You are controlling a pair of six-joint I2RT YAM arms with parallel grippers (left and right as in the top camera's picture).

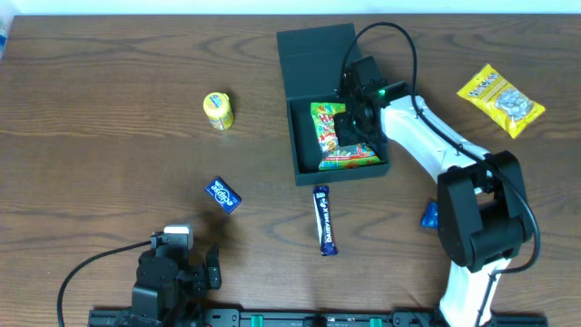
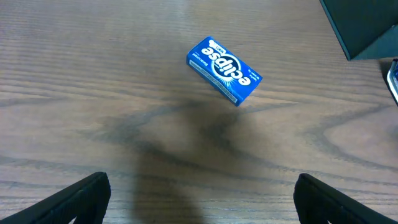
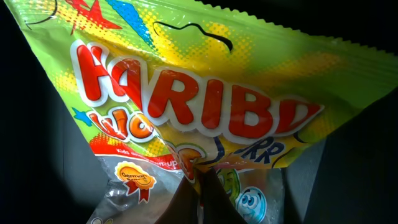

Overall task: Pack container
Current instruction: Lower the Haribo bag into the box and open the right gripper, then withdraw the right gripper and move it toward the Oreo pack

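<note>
Overhead: right arm (image 1: 427,136) reaches into the container (image 1: 295,136), gripper (image 1: 349,127) pinching the Haribo bag (image 1: 329,145).

The container (image 1: 343,171) is seen open on the wooden table (image 1: 109,163), its flap lid (image 1: 315,56) laid back. A green-and-yellow sweet packet (image 1: 329,136) is lodged inside, and the right gripper (image 1: 361,123) is lowered onto it. The left gripper (image 1: 209,270) is parked at the near edge, jaws spread. Around the container are scattered a yellow tub (image 1: 218,110), a blue gum box (image 1: 223,195), a dark blue bar (image 1: 324,219) and a yellow bag (image 1: 500,98).
</note>
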